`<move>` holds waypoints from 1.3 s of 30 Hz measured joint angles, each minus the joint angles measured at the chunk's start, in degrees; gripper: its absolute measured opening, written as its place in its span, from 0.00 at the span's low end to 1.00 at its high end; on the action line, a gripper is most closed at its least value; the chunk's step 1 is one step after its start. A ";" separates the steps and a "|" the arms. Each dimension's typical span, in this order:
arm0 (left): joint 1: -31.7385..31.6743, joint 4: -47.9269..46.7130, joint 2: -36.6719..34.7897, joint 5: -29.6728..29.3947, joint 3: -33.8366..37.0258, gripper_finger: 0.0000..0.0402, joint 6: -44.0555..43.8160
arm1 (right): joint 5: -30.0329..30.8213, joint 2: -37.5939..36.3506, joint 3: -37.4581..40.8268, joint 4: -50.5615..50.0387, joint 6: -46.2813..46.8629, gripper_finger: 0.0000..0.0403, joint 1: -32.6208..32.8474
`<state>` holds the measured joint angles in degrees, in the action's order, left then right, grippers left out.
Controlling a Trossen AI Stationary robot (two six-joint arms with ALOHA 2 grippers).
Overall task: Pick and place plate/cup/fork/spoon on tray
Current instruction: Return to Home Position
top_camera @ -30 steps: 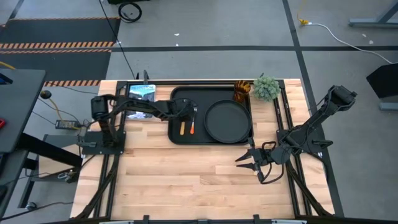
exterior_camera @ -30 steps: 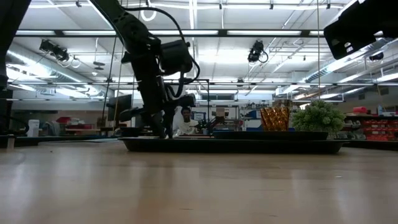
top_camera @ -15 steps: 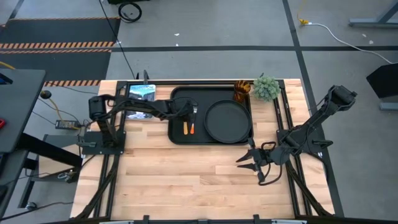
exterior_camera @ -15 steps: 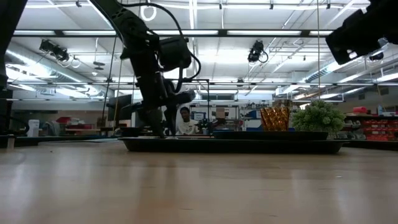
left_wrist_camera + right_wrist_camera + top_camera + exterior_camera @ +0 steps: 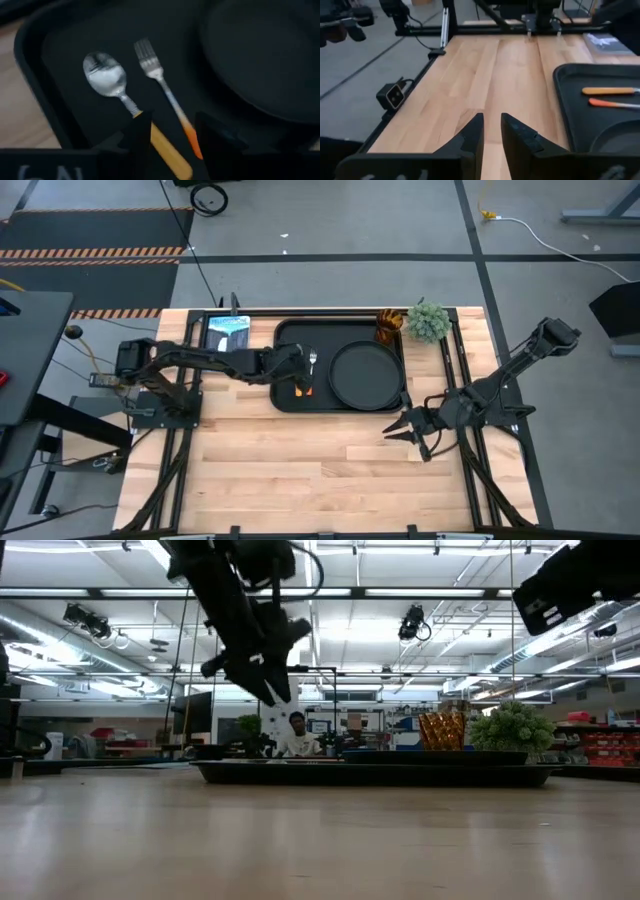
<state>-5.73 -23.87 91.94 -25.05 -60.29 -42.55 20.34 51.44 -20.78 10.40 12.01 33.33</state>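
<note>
The black tray (image 5: 292,332) lies at the table's far middle, and the round black plate (image 5: 365,375) rests flat on its right half. On its left half the spoon (image 5: 107,80) and the fork (image 5: 159,85) lie side by side, handles toward the near edge. The amber cup (image 5: 388,325) stands at the tray's far right corner; whether it is on the tray or beside it I cannot tell. My left gripper (image 5: 175,145) hangs open above the two handles, clear of the tray (image 5: 380,773). My right gripper (image 5: 405,430) hovers over bare wood near the tray's near right corner, its fingers a narrow gap apart and nothing between them.
A fuzzy green plant (image 5: 428,320) stands just right of the cup. A flat printed card (image 5: 228,330) lies left of the tray. Bare wood (image 5: 300,470) covers the table's near half. A person (image 5: 297,735) sits in the room behind the table.
My left gripper stood low over the spoon and fork on the tray; it has opened, risen well clear of the tray and drawn back a little toward the table's left edge. Spoon and fork stay lying on the tray.
</note>
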 joint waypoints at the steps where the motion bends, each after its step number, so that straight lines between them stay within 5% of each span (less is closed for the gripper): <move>1: 0.83 0.16 -0.71 -0.65 0.00 0.40 0.99 | -0.92 -0.88 0.64 0.61 -0.68 0.17 -0.93; 14: 7.86 -2.06 -4.16 -6.44 0.00 0.40 2.46 | -5.02 -11.77 14.53 11.01 0.87 0.04 -8.08; 21: 13.12 -3.70 -9.24 -19.43 0.07 0.40 -1.59 | -3.96 -19.98 20.35 12.11 -1.00 0.02 -8.31; 26: 13.71 -1.59 -14.61 -21.85 0.00 0.40 -3.04 | -3.52 -22.12 20.42 10.99 0.00 0.04 -8.71; 39: 13.74 24.88 -13.56 -22.99 -0.02 0.40 30.89 | -1.97 -21.77 20.42 10.99 1.33 0.04 -8.73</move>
<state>8.01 1.01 78.38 -48.04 -60.31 -11.66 18.37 29.67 -0.36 21.39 13.34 24.60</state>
